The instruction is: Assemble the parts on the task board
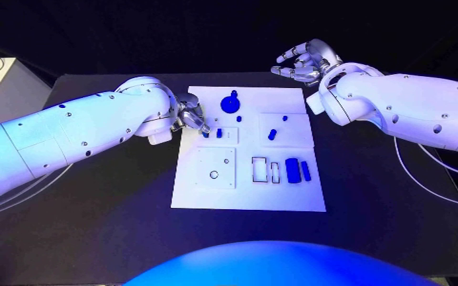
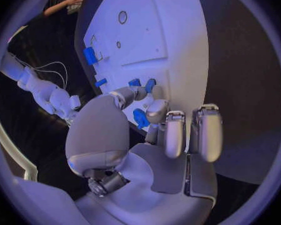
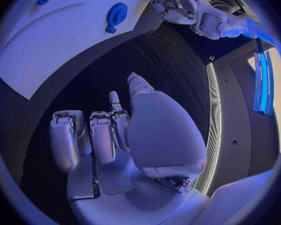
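My left hand (image 1: 188,115) rested at the nine o'clock edge of the task board (image 1: 248,193), its fingers (image 2: 175,135) curled down over the white plate; fingertips sat among small blue parts (image 2: 140,117) there, though whether they pinched one I cannot tell. Nearer me, two upright blue pieces (image 1: 298,170) stood at the board's four o'clock. A round blue part (image 1: 230,104) lay toward twelve o'clock. Farthest off, my right hand (image 1: 304,61) hovered beyond the board's one o'clock corner, fingers loosely spread, holding nothing
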`<act>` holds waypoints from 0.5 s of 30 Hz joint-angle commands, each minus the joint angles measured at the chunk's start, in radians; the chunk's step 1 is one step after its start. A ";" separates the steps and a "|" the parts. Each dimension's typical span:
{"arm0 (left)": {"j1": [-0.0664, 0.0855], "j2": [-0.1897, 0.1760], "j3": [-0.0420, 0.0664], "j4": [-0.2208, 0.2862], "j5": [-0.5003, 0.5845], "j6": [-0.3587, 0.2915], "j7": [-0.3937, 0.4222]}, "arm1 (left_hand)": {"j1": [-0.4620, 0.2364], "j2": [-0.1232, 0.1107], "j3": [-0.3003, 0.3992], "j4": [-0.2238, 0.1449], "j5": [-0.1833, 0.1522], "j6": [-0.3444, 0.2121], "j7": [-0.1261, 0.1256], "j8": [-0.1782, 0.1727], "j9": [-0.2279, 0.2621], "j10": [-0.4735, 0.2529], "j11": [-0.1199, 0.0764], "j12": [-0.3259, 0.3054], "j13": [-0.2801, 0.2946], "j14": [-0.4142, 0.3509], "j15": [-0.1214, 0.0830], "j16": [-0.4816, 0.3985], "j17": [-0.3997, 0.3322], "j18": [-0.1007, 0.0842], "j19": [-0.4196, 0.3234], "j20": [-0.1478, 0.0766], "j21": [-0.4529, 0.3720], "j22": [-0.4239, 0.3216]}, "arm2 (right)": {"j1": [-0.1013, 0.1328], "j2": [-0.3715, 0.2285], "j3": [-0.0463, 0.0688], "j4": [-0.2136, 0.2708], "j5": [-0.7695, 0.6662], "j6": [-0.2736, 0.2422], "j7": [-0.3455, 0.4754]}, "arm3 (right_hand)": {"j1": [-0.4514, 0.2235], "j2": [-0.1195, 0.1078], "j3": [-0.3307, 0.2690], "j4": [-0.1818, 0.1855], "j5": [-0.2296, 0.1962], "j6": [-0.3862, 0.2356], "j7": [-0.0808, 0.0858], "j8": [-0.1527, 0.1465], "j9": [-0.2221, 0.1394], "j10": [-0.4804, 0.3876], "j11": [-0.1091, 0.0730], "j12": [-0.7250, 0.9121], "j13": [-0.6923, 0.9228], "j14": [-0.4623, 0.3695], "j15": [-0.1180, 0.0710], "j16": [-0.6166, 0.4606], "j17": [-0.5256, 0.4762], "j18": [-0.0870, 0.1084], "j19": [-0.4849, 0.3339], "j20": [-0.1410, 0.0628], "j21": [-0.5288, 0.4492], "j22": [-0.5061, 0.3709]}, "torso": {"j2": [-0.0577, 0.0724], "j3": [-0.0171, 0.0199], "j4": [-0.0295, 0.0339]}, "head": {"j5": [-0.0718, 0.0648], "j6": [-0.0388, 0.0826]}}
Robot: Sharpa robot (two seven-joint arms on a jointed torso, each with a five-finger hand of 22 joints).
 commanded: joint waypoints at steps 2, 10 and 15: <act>-0.003 0.006 -0.002 0.002 0.021 0.007 0.004 | -0.009 0.001 0.050 -0.062 -0.009 0.010 -0.018 -0.001 -0.001 0.004 -0.005 -0.001 0.000 0.107 -0.008 0.004 0.263 -0.012 0.002 -0.005 -0.002 0.099 | 0.000 0.000 0.000 0.001 -0.005 0.007 0.015 | -0.008 0.002 0.004 0.000 0.002 -0.009 0.001 0.003 0.000 -0.007 -0.001 -0.006 0.151 0.078 -0.007 -0.006 0.161 0.013 0.072 -0.002 -0.007 0.209 | 0.000 -0.0001 0.0004 | -0.001 -0.001; -0.003 0.006 -0.002 -0.003 0.025 0.010 0.001 | -0.019 0.000 -0.001 -0.040 -0.021 0.016 -0.024 -0.008 -0.005 0.003 -0.009 -0.003 0.002 0.107 -0.012 0.004 0.263 -0.012 0.002 -0.008 -0.004 0.098 | 0.000 -0.001 0.000 0.001 -0.004 0.005 0.016 | -0.009 0.002 0.004 0.000 0.002 -0.009 0.001 0.004 0.000 -0.007 -0.001 -0.007 0.151 0.078 -0.007 -0.006 0.161 0.013 0.071 -0.002 -0.008 0.209 | -0.001 0.0000 0.0002 | -0.001 -0.001; -0.003 0.007 -0.002 -0.005 0.026 0.007 -0.001 | -0.025 0.003 -0.050 -0.016 -0.036 0.025 -0.026 -0.017 -0.011 0.000 -0.011 -0.005 0.004 0.107 -0.014 0.004 0.263 -0.012 0.002 -0.010 -0.005 0.097 | 0.000 -0.001 0.000 0.002 -0.004 0.005 0.017 | -0.009 0.002 0.004 0.000 0.002 -0.009 0.001 0.004 0.000 -0.007 -0.001 -0.007 0.151 0.078 -0.007 -0.006 0.161 0.013 0.071 -0.002 -0.008 0.209 | 0.000 0.0002 0.0000 | -0.002 -0.001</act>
